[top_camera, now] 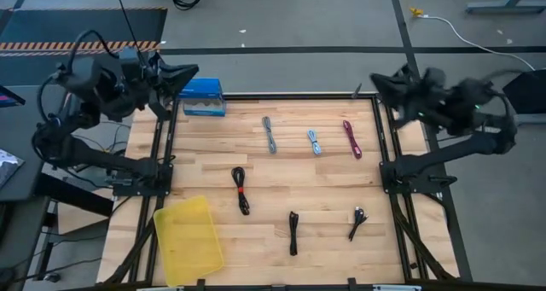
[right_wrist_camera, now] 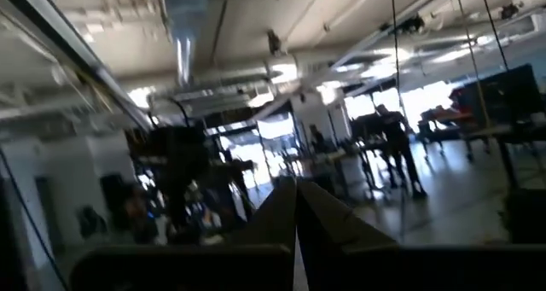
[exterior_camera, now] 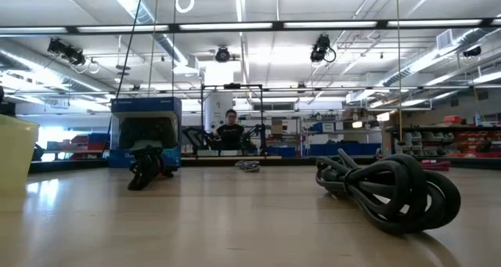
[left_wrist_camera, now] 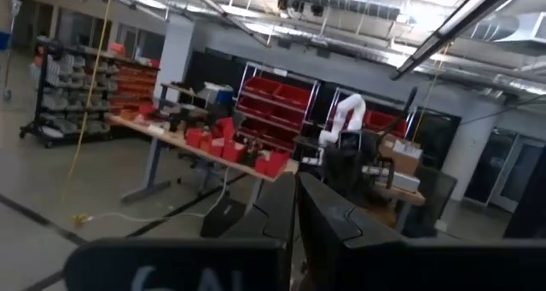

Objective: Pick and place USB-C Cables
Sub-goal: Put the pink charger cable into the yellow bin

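Note:
Six small cable bundles lie flat on the wooden table [top_camera: 324,189]. Along the far row are a grey one [top_camera: 270,134], a light blue one [top_camera: 315,142] and a magenta one [top_camera: 351,139]. Nearer lie a black bundle with a red tie [top_camera: 241,190], a black one [top_camera: 293,232] and another black one [top_camera: 357,224]. In the low view a black bundle [exterior_camera: 390,190] fills the right foreground and another [exterior_camera: 146,166] sits farther left. My left gripper [top_camera: 189,72] hovers shut at the table's far left corner, my right gripper [top_camera: 377,83] shut at the far right corner. Both are raised and hold nothing.
A yellow tray [top_camera: 188,239] sits at the near left corner. A blue rectangular box [top_camera: 202,96] stands at the far left edge, under my left gripper. The black frame [top_camera: 386,167] borders the table. A person [exterior_camera: 230,129] sits far behind in the room.

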